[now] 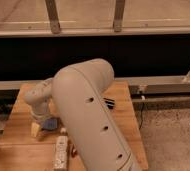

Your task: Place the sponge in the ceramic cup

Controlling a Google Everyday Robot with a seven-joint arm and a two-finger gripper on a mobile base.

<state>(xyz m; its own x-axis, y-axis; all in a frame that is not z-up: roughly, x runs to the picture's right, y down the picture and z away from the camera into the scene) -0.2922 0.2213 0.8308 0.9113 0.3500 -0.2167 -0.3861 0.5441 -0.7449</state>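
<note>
My gripper (38, 127) hangs from the pale wrist at the left of the wooden table (18, 145), pointing down and close to the tabletop. It stands open, and one cream fingertip (35, 131) shows just above the wood. The blue sponge (51, 123) lies on the table right beside that fingertip, partly hidden by the wrist and by the arm. My big forearm (90, 120) covers the middle of the table. The ceramic cup is hidden from view.
A white bottle (61, 152) lies on the table near its front edge, with a small red object (73, 150) beside it. A dark item (109, 103) pokes out right of the arm. A black wall with a metal rail runs behind the table, and speckled floor lies to the right.
</note>
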